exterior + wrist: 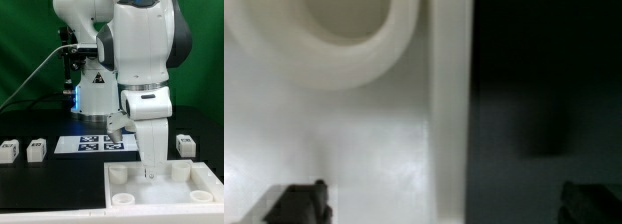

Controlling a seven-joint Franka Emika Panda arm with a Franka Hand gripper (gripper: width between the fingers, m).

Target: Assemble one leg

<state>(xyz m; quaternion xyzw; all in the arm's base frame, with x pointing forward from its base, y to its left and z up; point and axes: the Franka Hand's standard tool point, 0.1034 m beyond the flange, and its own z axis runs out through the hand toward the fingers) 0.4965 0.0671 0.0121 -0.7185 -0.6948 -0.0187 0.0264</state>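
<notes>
Three legs [9,150] [37,149] [185,144], one panel [150,197], one marker board [98,143]

No words or numbers are reading clearly anywhere. A dark triangle warning sign [97,77] is showing on my white base [95,100] (symbol too small). Black-and-white square tags [97,143] are lying on the marker board [62,146]; another is facing out from a leg [184,144]. Wrist view is offering none.

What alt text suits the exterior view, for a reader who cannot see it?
A white robot arm's pincer hangs low over a flat white panel with round corner sockets. On the black table stand two legs at the exterior view's left, a third leg at its right, the marker board between them.
</notes>
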